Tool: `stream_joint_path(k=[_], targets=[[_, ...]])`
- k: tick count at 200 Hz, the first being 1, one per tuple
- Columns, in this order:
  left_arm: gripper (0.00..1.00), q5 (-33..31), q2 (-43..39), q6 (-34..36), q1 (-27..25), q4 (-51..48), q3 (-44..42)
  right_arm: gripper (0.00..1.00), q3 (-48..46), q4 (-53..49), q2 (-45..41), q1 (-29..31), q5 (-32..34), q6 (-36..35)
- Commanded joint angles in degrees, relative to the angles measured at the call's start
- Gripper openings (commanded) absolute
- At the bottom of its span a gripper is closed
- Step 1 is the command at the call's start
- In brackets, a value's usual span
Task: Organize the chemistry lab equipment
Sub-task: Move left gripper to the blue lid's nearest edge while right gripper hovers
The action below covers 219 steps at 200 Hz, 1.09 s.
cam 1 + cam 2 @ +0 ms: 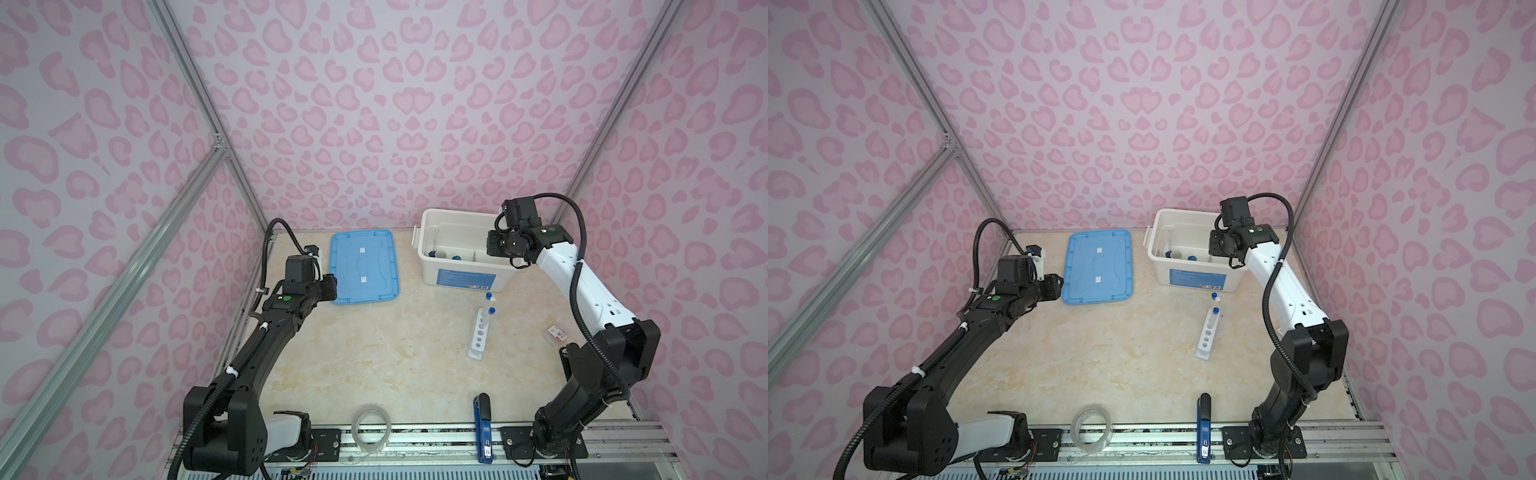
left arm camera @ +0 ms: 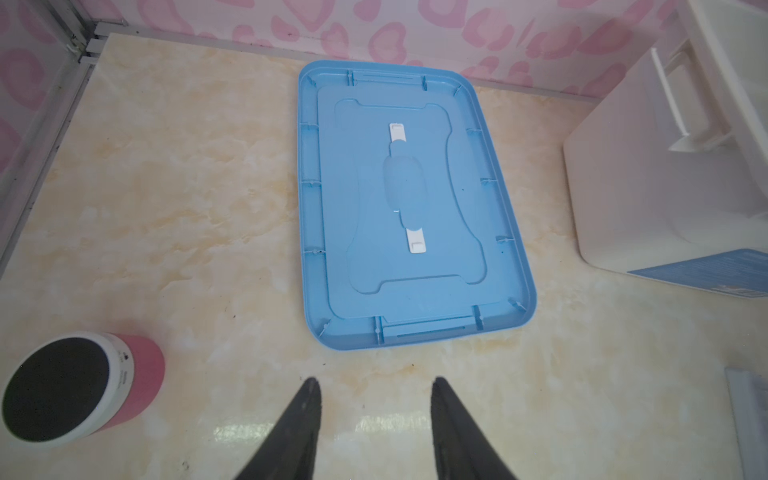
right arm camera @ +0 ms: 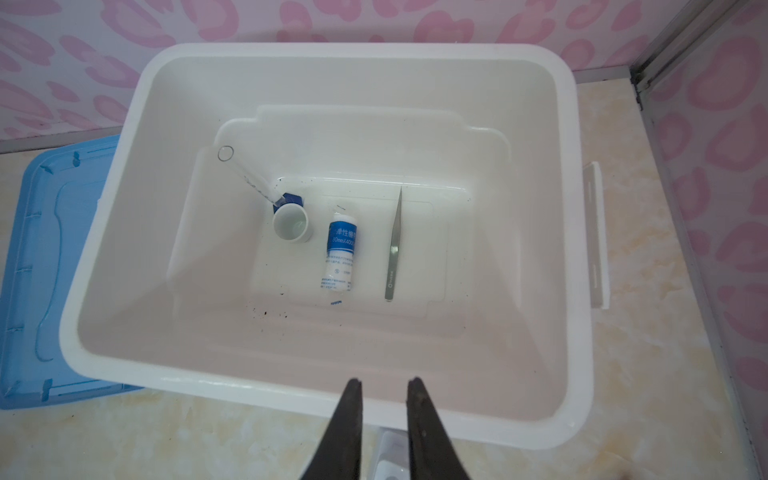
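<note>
White plastic bin (image 3: pixel 357 52) holds four pieces; white five-hole rack (image 1: pixel 477 341) with capped tubes (image 1: pixel 491 311) waits at its six o'clock; my right gripper (image 3: pixel 384 383) is narrowly parted, empty.

Tweezers (image 3: pixel 394 249), bottle (image 3: pixel 340 251), dish (image 3: pixel 292 222), tilted cylinder (image 3: pixel 249 176) inside bin (image 3: pixel 357 52); rack (image 1: pixel 478 340) with tube (image 1: pixel 491 311) on table (image 1: pixel 374 353).

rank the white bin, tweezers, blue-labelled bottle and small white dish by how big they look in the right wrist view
1. white bin, far the largest
2. metal tweezers, longest of the rest
3. blue-labelled white bottle, shorter but thicker; by area it may outrank the tweezers
4. small white dish, smallest
</note>
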Motion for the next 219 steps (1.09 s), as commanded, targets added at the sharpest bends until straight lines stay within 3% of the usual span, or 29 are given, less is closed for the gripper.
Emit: stream_joint_path(k=[1,60,159,219], targets=[[0.45,-3.9,3.1,0.4,1.2,-0.3,1.4,0.21,-2.6,3.5,-1.3,1.0,-3.4,-2.2],[0.38,-3.1,13.2,-1.8,3.5,-0.3,6.6,0.22,-7.6,5.7,-4.0,1.2,-5.7,-2.5],[0.37,-1.2,28.5,-2.0,3.6,-7.3,16.2,0.22,-10.2,7.1,-5.6,1.2,-7.7,-2.3],[0.37,-2.4,33.4,-1.9,3.6,-9.6,19.9,0.22,-13.4,7.4,-6.1,1.3,-7.6,-2.0]])
